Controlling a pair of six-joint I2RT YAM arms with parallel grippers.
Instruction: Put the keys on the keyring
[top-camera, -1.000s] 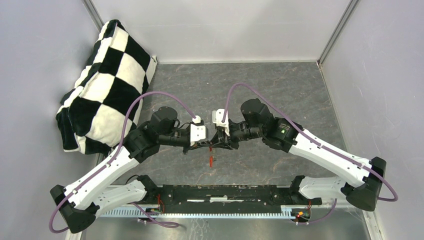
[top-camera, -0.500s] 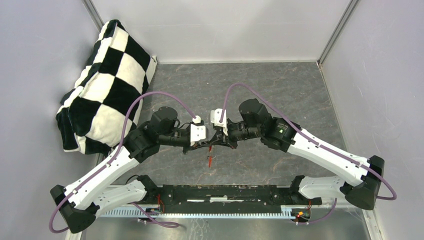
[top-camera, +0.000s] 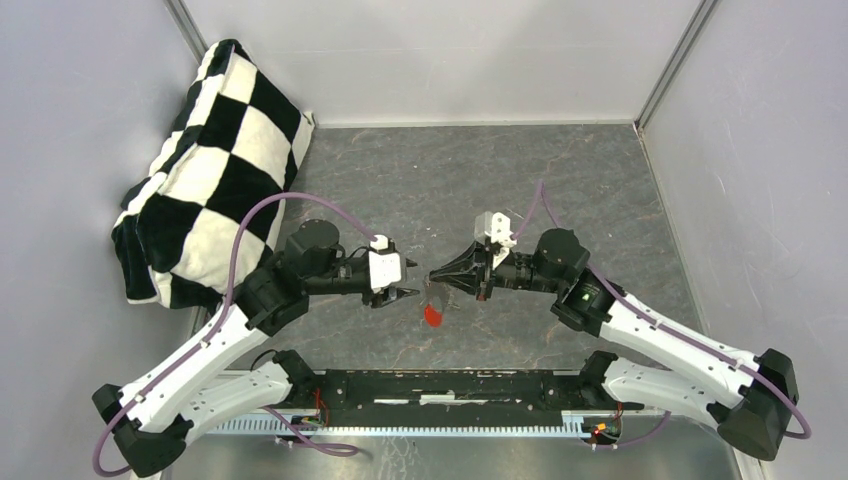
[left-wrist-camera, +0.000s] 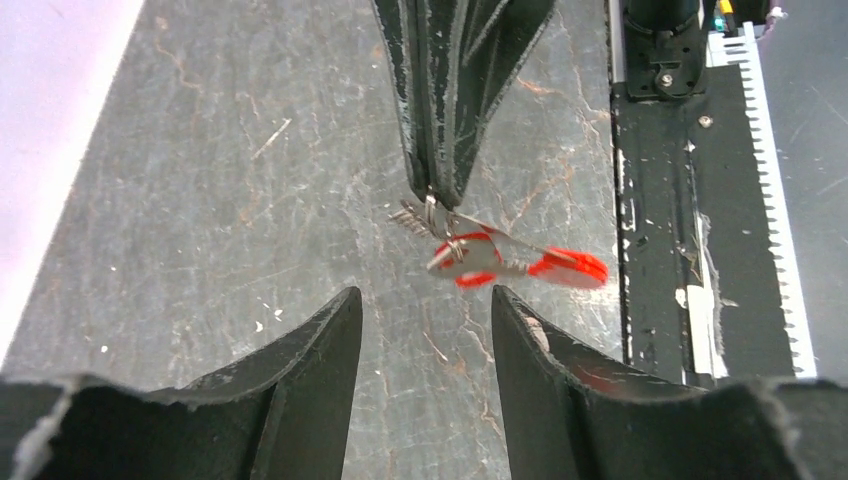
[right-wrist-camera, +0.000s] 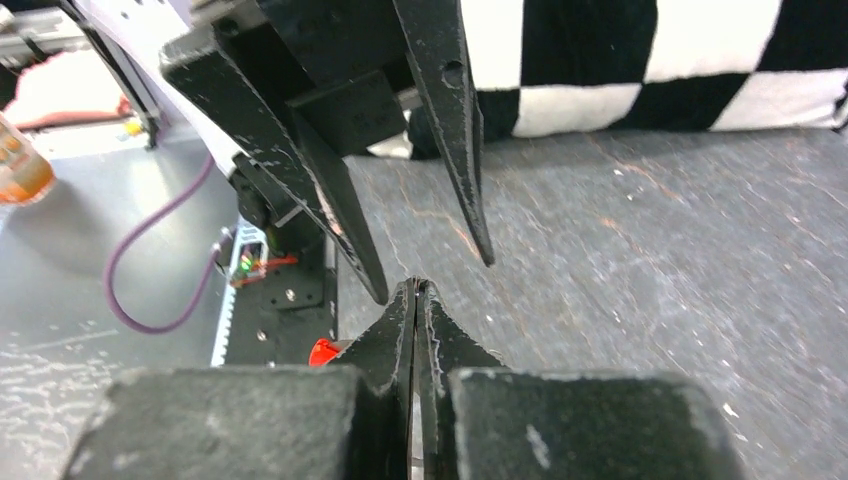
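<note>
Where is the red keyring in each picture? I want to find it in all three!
Top external: the keyring hangs near the middle, just below the tip of the right gripper.
Left wrist: keyring near the centre, blurred, dangling from the right gripper.
Right wrist: only a small red bit peeks out, low and left of the right gripper.
Shared landmark: the shut right gripper, seen in every view.

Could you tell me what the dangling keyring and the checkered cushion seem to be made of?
The keyring: thin grey metal, by its dull glint, with glossy red parts, probably plastic; blur leaves that open. The checkered cushion: soft matte fabric, judging by its plush surface and sagging folds.
</note>
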